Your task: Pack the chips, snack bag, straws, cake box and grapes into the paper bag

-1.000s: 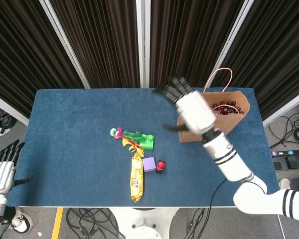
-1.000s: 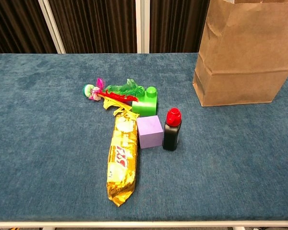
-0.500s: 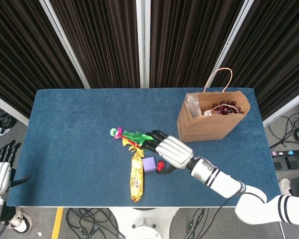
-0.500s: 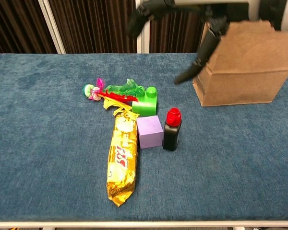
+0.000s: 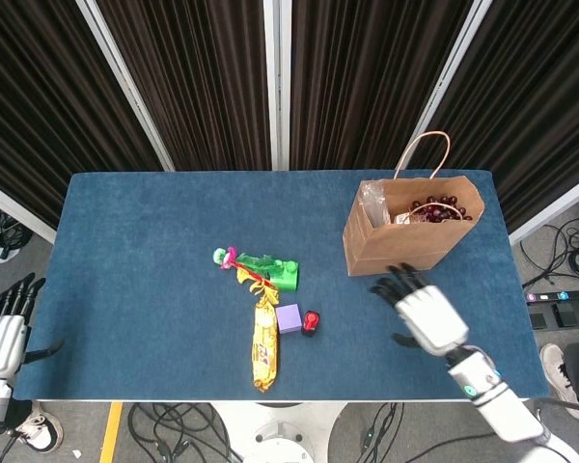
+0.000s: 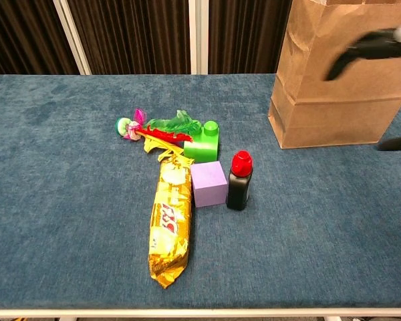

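Observation:
The brown paper bag point(image 5: 413, 231) point(image 6: 334, 87) stands upright at the back right of the table. Dark grapes point(image 5: 440, 207) and a clear plastic packet point(image 5: 373, 201) lie inside it. A yellow snack bag point(image 5: 263, 343) point(image 6: 168, 224) lies lengthwise at mid-table. A purple box point(image 5: 289, 317) point(image 6: 208, 183) sits beside its upper end. Just behind them lies a colourful bundle of straws point(image 5: 239, 260) point(image 6: 150, 129). My right hand point(image 5: 427, 314) point(image 6: 371, 45) hovers in front of the bag, fingers spread and empty, blurred in the chest view. My left hand point(image 5: 2, 333) hangs off the table's front left corner, empty.
A green block point(image 5: 286, 276) point(image 6: 204, 143) touches the straws. A black bottle with a red cap point(image 5: 311, 322) point(image 6: 239, 180) stands right of the purple box. Blue cloth point(image 5: 145, 251) covers the table, and dark curtains hang behind it.
My right hand dropped from near the bag to the green block and purple box, then swung right to the bag's front, empty. The objects stayed put.

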